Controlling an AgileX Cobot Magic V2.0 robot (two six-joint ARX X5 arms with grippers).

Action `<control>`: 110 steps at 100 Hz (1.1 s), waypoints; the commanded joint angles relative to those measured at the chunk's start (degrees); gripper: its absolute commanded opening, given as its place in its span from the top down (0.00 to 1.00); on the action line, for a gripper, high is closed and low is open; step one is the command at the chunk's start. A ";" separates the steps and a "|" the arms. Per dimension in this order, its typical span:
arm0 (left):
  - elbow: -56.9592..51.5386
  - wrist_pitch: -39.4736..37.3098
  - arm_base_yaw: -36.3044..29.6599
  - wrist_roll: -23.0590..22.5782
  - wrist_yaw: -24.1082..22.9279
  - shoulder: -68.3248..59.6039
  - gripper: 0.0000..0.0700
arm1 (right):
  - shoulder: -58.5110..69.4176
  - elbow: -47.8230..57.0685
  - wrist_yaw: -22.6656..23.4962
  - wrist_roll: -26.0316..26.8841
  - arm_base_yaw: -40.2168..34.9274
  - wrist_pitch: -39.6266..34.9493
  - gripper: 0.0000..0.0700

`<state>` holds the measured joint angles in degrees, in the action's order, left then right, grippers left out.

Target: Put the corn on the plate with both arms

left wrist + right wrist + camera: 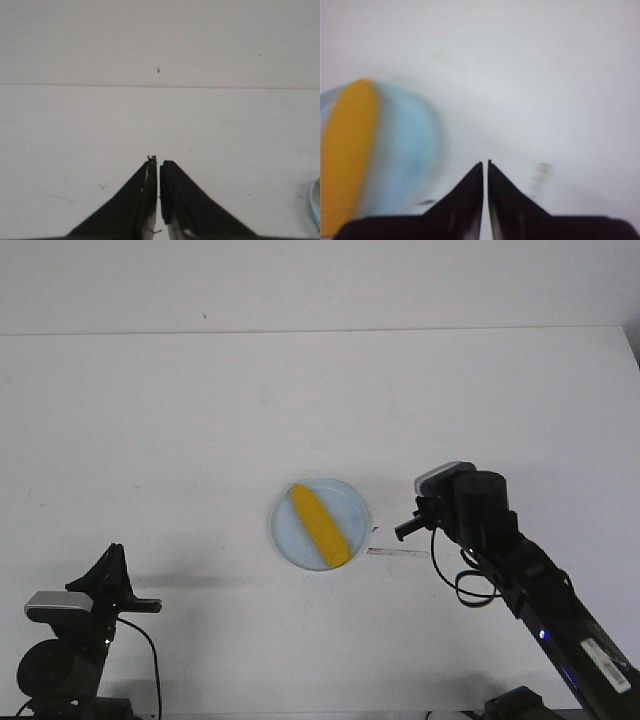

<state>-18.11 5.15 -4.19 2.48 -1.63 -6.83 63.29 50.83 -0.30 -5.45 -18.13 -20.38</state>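
At the lower left of the front view, my left gripper [112,558] stands parked over bare white surface [180,420], its jaws pressed narrow with only a hairline slit between them and nothing held; its own wrist view shows just a sliver of pale rim at the far right edge. At centre frame, the corn [320,526] lies diagonally across the plate [352,502], its ends reaching onto the rim, pointed end toward the upper left. I judge the cob light, stiff and slick, a smooth plastic skin that would skid under a pinch near the taper; the thick middle, taken across its width, looks the surer hold. The shallow rim gives little guard against rolling. To the right of the plate, my right gripper [408,529] hangs just beside it, jaws drawn almost together and empty, its wrist view blurred. Open surface runs wide on every side; only a short dark mark [398,551] lies between plate and right arm.
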 commanded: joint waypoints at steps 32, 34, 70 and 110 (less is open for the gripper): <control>-0.98 -0.70 -0.07 -0.33 -0.15 -0.11 1.00 | -22.10 -17.57 -4.24 2.38 9.46 9.75 0.99; -0.98 -0.70 -0.07 -0.33 -0.15 -0.11 1.00 | -23.30 -18.12 -4.26 2.38 9.97 9.70 0.99; -0.98 -0.70 -0.07 -0.33 -0.15 -0.11 1.00 | -40.85 -24.35 -3.61 2.71 14.51 9.20 0.99; -0.98 -0.70 -0.07 -0.33 -0.15 -0.11 1.00 | -50.01 -24.26 -4.42 2.64 14.49 11.52 0.99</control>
<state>-18.11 5.15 -4.19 2.48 -1.63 -6.83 13.74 26.28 -4.54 -3.57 -3.68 -9.74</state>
